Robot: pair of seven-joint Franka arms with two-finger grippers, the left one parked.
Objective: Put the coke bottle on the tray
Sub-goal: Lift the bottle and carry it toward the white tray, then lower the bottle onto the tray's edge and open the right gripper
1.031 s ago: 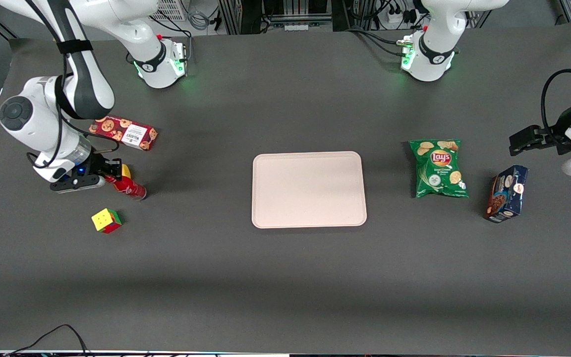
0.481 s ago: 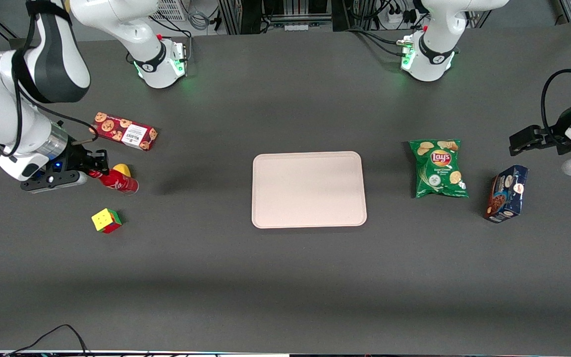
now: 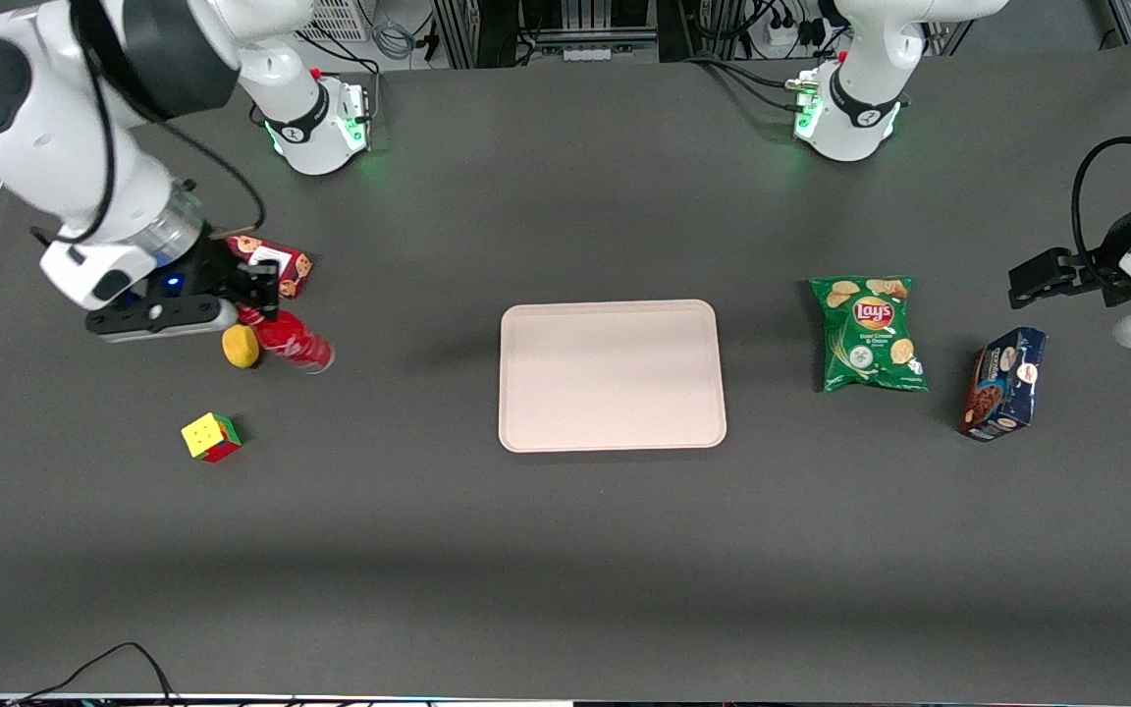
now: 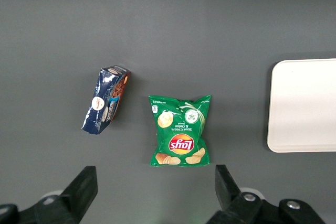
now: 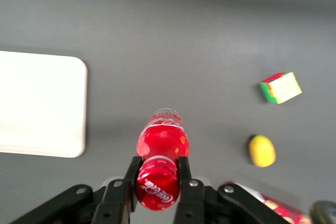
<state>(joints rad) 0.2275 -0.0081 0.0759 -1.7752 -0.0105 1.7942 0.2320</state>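
Note:
The coke bottle [image 3: 293,340] is small and red with a red cap. My right gripper [image 3: 256,309] is shut on its cap end and holds it lifted off the table, toward the working arm's end. In the right wrist view the two black fingers [image 5: 130,174] clamp the cap, and the bottle [image 5: 161,140] hangs below them with my gripper [image 5: 156,174] around the neck. The tray [image 3: 612,375] is a pale pinkish-beige rectangle at the table's middle, with nothing on it. Its corner shows in the right wrist view [image 5: 39,103].
A yellow oval lump [image 3: 241,346] lies on the table beside the bottle. A red cookie box [image 3: 276,265] is partly hidden by my gripper. A colour cube [image 3: 211,437] lies nearer the front camera. A green chip bag [image 3: 868,333] and a dark blue box [image 3: 1003,383] lie toward the parked arm's end.
My gripper has risen with the coke bottle and swung toward the tray. The yellow lump, hidden before by the bottle and gripper, now shows in full.

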